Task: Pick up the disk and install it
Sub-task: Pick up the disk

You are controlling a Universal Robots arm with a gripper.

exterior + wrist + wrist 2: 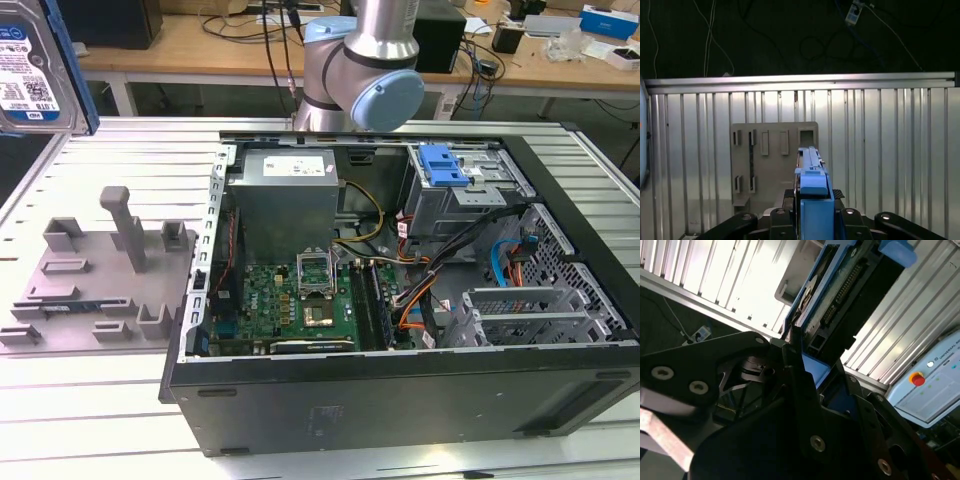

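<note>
The disk [30, 60], silver with a white-and-blue label and a blue carrier, hangs high at the exterior view's upper left, close to the camera. In the second wrist view the disk [840, 295] shows its connector edge, and my gripper [810, 365] is shut on its blue frame with black fingers [795, 355]. Edge-on in the first wrist view, the disk [812, 190] sits in my gripper [813, 199], well above the grey fixture plate [772, 160].
An open computer case [400, 400] lies on the slatted metal table [100, 400], with a grey power supply [285, 195], a motherboard [290, 300] and a drive cage with a blue latch [443, 165]. The grey fixture [100, 280] lies beside the case. The arm's elbow [360, 70] stands behind it.
</note>
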